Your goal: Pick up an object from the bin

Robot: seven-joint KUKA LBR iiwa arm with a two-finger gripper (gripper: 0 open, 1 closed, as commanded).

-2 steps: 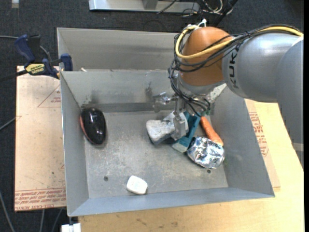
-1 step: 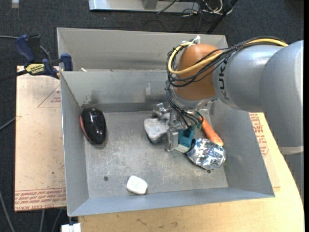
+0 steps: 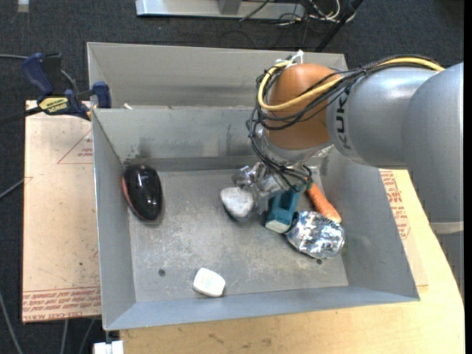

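My gripper [image 3: 259, 181] hangs low over the middle of the bin, under the orange wrist cover. Its metal fingers sit just above and between a pale grey stone-like lump [image 3: 237, 203] and a teal block-shaped thing [image 3: 281, 210]. Nothing shows clearly between the fingers. A crumpled ball of silver foil [image 3: 316, 234] lies right of the teal thing, and an orange carrot-like stick [image 3: 323, 201] leans beside it, partly hidden by the arm.
A black computer mouse with a red edge [image 3: 143, 191] lies by the left wall. A small white rounded piece [image 3: 209, 282] rests near the front wall. The arm covers the bin's back right part.
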